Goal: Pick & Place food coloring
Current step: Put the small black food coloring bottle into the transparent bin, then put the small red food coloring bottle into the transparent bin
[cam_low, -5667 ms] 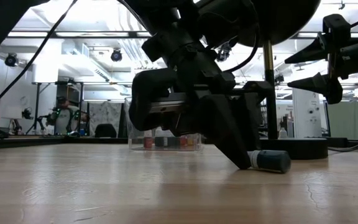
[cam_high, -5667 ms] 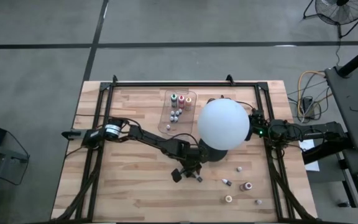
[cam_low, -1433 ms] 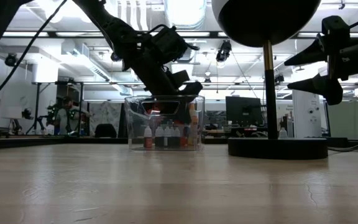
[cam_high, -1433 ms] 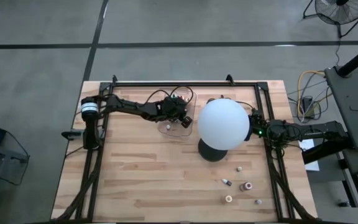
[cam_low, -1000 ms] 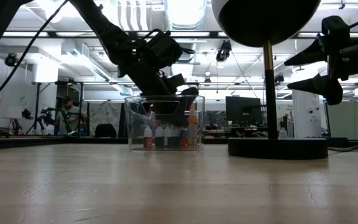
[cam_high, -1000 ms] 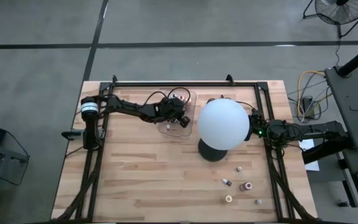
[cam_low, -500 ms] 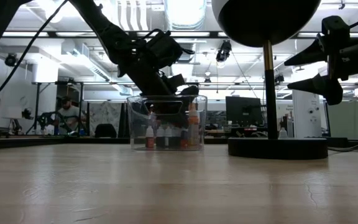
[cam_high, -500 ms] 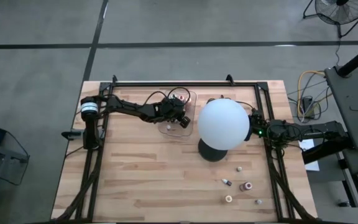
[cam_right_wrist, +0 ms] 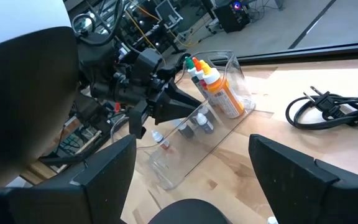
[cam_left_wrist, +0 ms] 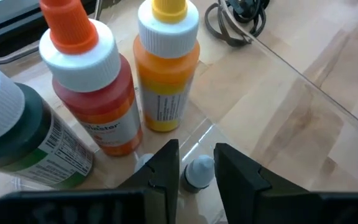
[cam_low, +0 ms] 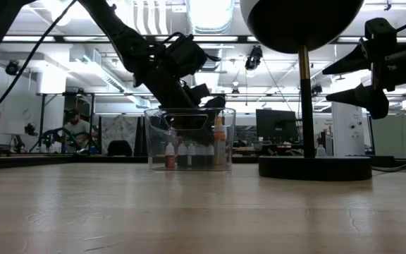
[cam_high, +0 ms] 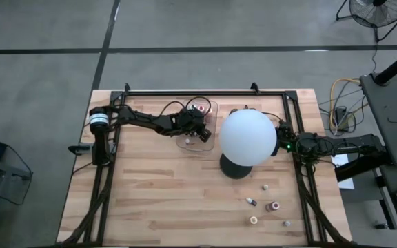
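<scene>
High view: left gripper [cam_high: 197, 128] reaches into the clear tray [cam_high: 211, 105] at the table's far side, likely to drop a vial off with the others. The loose bottles [cam_high: 273, 206] not yet collected lie near the front right, well apart from the tray. The white globe [cam_high: 247, 137] covers part of its own base and part of the right arm; tray contents are too small to sort here.

Low view: tray [cam_low: 223, 149] stands upright with small bottles lined along its floor. Left arm comes down into it from above; fingertips lost behind the tray wall. Right gripper [cam_low: 365, 67] hangs idle in the air at the right, fingers spread wide, nothing between them.

Left wrist view: gripper [cam_left_wrist: 197, 168] fingers stand just apart with a small grey-capped vial [cam_left_wrist: 199, 171] between them. Cannot tell if it's clamped or just let go. Red bottle [cam_left_wrist: 98, 106], yellow bottle [cam_left_wrist: 165, 74] and green bottle [cam_left_wrist: 17, 146] stand upright just beyond. Vial body hidden under the fingers.

Right wrist view: tray [cam_right_wrist: 232, 62] seen side-on, left gripper [cam_right_wrist: 182, 106] in it; globe blocks one side.
</scene>
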Available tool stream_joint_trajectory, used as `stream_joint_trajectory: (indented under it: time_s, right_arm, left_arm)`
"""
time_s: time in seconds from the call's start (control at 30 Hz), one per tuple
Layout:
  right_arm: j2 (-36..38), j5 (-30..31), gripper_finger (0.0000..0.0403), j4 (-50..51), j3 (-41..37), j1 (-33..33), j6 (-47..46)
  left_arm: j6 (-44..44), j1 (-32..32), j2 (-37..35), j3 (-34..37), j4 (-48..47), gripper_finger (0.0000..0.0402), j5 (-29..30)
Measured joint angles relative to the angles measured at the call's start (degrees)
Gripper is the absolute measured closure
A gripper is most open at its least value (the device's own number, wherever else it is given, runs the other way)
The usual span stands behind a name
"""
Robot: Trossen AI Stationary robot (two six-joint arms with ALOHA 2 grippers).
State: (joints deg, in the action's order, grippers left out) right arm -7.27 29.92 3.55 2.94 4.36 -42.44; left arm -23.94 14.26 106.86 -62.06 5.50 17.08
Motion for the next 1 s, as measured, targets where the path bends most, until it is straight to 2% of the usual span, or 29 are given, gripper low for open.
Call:
stream_joint_trajectory:
  time_s: [0.17, 0.37, 0.57, 0.8, 1.0]
  right_arm:
    - [0.0, 0.0, 0.0101, 0.0, 0.0, 0.0, 0.0]
    - [0.0, 0.0, 0.0101, 0.0, 0.0, 0.0, 0.0]
    - [0.0, 0.0, 0.0101, 0.0, 0.0, 0.0, 0.0]
    - [0.0, 0.0, 0.0101, 0.0, 0.0, 0.0, 0.0]
    - [0.0, -0.1, 0.0101, 0.0, 0.0, 0.0, 0.0]
  left_arm:
    - [-0.2, -0.1, -1.0, 0.0, -0.3, 0.0327, 0.0]
    - [-0.2, -0.1, -5.7, 0.0, -1.3, 0.0326, -1.0]
    - [-1.1, -0.5, -12.1, 0.0, -9.2, 0.0319, -1.0]
    - [-2.2, -3.2, -20.5, 0.9, -19.7, 0.0273, -4.6]
    - [-1.1, -9.3, -29.0, 5.4, -20.9, 0.0224, -7.2]
